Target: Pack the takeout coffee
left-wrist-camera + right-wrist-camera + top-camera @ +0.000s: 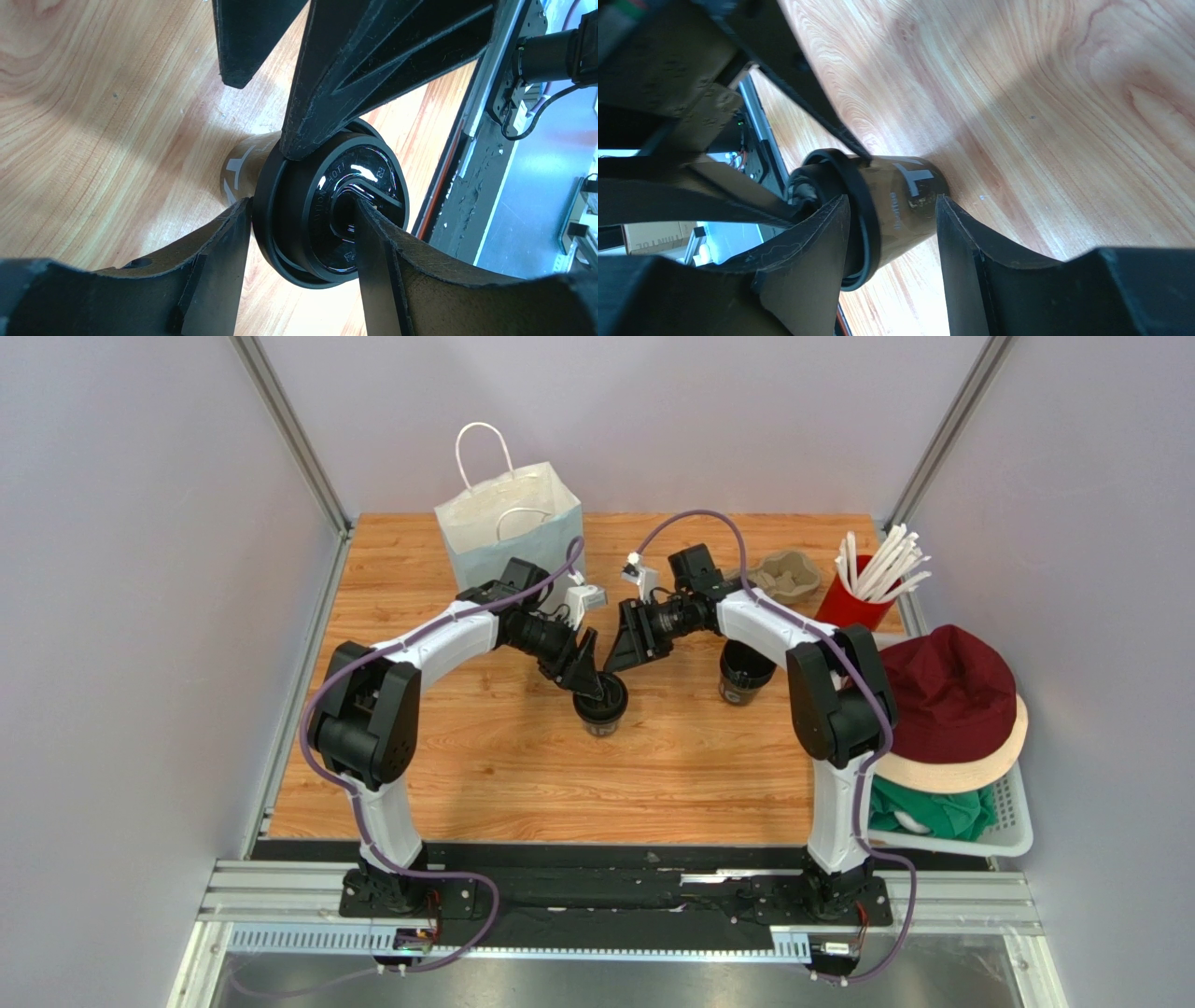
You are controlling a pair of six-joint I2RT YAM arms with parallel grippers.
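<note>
At the middle of the wooden counter point(463, 756), a little nearer than the white paper bag with loop handles point(512, 525), the small round black disposable coffee cup point(601, 711) stands upright with its glossy black lid point(309, 231) on, and both arms lean in over it from either side. The left hand point(302, 204) is closed on the lid's edge, one finger against the outside of the rim and the other laid on the top, near the sunken middle. That looks like a pinch meant to seat or steady the lid rather than to carry the cup. The right hand point(892, 203) comes in from the right with its jaws parted: one finger sits by the rim and the other is off the cup's wall, with bare wood showing between, so it seems to brace the cup, not grip it. The cup is not yet in the brown moulded-pulp cup carrier point(786, 577), which lies far right, well apart, nor in the bag. A second black cup point(744, 675) stands just beside the right arm, partly hidden.
</note>
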